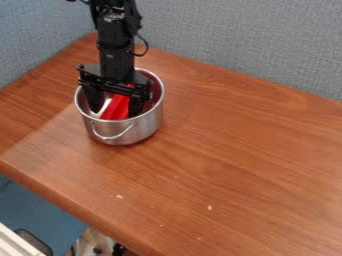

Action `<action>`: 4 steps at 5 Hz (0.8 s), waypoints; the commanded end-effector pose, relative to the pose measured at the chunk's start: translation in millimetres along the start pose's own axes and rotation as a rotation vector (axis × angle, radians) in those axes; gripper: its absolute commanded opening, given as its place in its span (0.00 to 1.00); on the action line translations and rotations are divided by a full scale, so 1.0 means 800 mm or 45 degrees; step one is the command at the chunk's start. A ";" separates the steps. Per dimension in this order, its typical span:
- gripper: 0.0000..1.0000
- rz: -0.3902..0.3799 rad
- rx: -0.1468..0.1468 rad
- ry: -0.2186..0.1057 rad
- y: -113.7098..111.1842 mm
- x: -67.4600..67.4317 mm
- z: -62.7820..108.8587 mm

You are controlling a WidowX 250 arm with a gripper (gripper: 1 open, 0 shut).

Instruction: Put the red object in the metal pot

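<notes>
We see the red object [120, 106] lying inside the metal pot [123, 124], leaning at a slant, its upper end near the middle under the gripper and its lower end toward the pot's left side. Only part of it shows; the rest is hidden behind the gripper [119, 96] and the pot's near wall. We see the gripper reaching straight down into the pot's mouth with its jaws spread wide, one black finger at either side of the red object; we cannot tell whether either finger touches it. The black arm [118, 35] rises upright from the gripper to the top edge of the view. The pot stands on the brown wooden tabletop [227, 150], toward its far left part, before a grey-blue wall [254, 35].
</notes>
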State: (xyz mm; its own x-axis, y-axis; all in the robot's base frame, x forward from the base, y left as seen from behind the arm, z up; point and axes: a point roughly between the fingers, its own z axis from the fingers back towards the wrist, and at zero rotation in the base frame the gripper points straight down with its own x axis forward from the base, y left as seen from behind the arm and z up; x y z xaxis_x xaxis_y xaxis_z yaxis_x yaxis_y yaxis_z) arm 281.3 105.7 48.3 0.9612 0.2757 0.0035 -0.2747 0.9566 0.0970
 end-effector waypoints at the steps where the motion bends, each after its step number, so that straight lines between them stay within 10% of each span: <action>1: 1.00 0.021 -0.001 -0.048 0.005 0.011 0.012; 2: 0.00 0.019 -0.010 -0.047 0.004 0.013 0.010; 3: 0.00 0.010 -0.019 -0.051 0.002 0.014 0.018; 4: 1.00 -0.008 -0.028 -0.057 -0.002 0.015 0.025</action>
State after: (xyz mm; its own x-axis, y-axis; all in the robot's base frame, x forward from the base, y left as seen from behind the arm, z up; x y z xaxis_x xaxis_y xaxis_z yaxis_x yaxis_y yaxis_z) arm 285.2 102.9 50.4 0.9637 0.2665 -0.0180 -0.2646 0.9617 0.0717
